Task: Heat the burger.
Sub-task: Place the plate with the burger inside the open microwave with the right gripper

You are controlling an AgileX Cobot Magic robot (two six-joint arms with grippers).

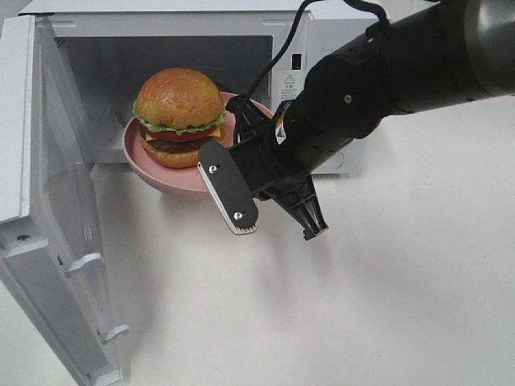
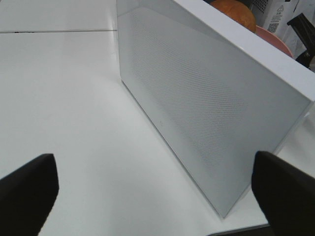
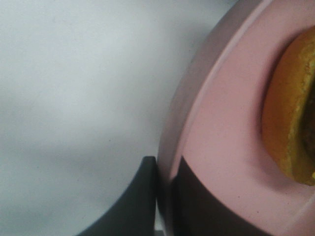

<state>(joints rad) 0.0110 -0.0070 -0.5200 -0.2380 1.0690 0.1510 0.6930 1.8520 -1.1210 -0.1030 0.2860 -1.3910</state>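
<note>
Your burger (image 1: 179, 117) stands upright on the pink plate (image 1: 161, 175), glossy bun topmost, just beyond the right tool (image 3: 166, 201).

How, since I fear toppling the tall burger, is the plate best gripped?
Pinch the plate by its thin raised rim where it sticks out of the microwave, coming from the open front, one finger inside the rim and one outside. The burger sits mid-plate, clear of the rim. The right gripper is clamped just so.
</note>
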